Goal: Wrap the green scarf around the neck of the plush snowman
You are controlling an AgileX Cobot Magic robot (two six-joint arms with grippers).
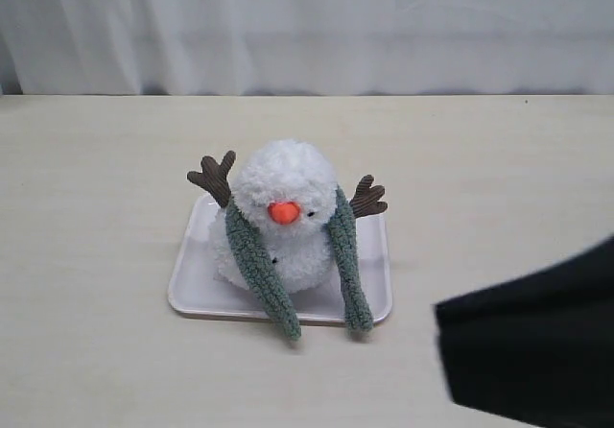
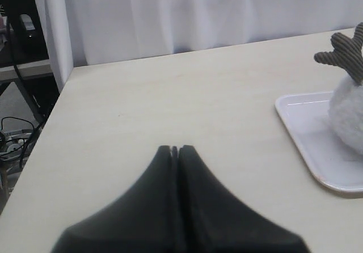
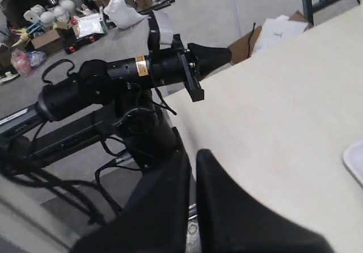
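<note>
1. Left-side risk: your left gripper [image 2: 174,149] sits well above the table [image 1: 96,207], left of the white tray [image 2: 300,128]. In my judgement, a careless sweep toward the tray could shove it and topple the plush snowman [image 1: 285,174].
2. Centre risk: the green scarf [image 1: 257,265] passes round the snowman's neck [image 1: 293,232], and both ends hang down the front to the tray's front rim. It is draped, not crossed or tied, so any bump may slide it off.
3. Right-side risk: your right gripper [image 3: 193,156] is on an arm that looms high at the front right. Passing close to the right-hand scarf end could snag it.
4. Left pose: the jaws are clenched tip to tip with nothing between them. They point across bare table, well apart from the snowman.
5. Right pose: the jaws are closed and empty, near the table's edge and well apart from the tray.
</note>
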